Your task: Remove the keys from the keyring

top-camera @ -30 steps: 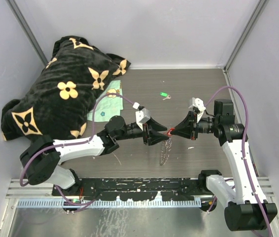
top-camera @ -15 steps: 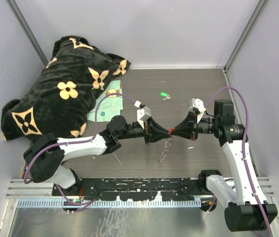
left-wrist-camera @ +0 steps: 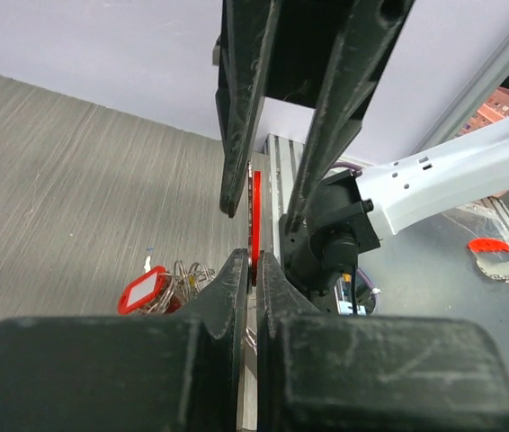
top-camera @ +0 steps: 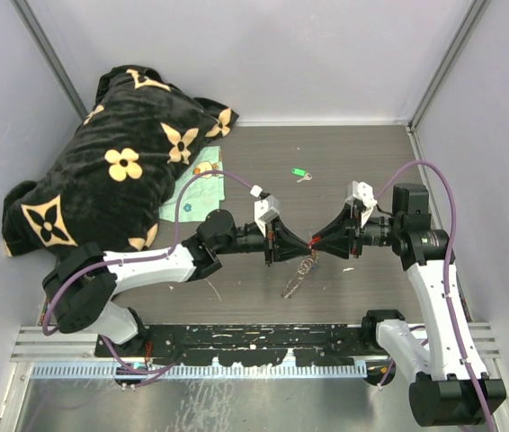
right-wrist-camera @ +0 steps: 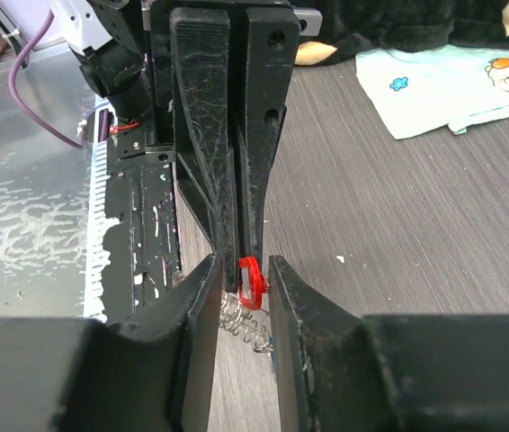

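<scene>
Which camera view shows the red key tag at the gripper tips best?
The right wrist view: the red key tag shows its outline, clamped by the left gripper, the right gripper open around it. The left wrist view shows it edge-on; the top view, only a red speck.
</scene>
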{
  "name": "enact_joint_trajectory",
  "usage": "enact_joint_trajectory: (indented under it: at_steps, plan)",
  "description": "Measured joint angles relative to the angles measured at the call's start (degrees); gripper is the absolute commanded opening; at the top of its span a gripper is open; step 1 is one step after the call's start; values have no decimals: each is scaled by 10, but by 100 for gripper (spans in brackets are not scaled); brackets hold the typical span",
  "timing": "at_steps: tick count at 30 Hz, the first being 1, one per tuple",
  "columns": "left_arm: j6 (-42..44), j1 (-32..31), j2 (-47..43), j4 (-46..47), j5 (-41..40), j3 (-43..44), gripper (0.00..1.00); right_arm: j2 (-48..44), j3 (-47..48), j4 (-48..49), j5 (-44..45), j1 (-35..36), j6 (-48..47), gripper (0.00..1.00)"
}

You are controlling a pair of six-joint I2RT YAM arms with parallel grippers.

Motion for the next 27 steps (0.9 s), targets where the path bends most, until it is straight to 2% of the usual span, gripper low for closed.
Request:
enact_joint_trajectory:
  at_steps: [7, 11, 14, 18, 21, 23, 27]
  plan:
    - [-5, 0, -13, -26, -8, 0, 0, -14, 1, 1, 1, 0, 3, 36]
    - [-10, 0, -18, -28, -10, -1, 0, -14, 1, 5, 3, 0, 9, 21]
    - [-12, -1, -21, -29, -9, -1, 0, -14, 1, 15, 6, -1, 16, 3]
    - [-9, -1, -21, -30, -9, -1, 0, -13, 1, 13, -1, -1, 32, 1]
    - [-10, -1, -21, -30, -9, -1, 25, -13, 1, 12, -3, -1, 35, 1]
    - [-14, -1, -21, -30, -11, -1, 34, -13, 1, 11, -3, -1, 36, 1]
    - [-22, -1, -21, -32, -5, 5, 37, -13, 1, 10, -3, -1, 34, 1]
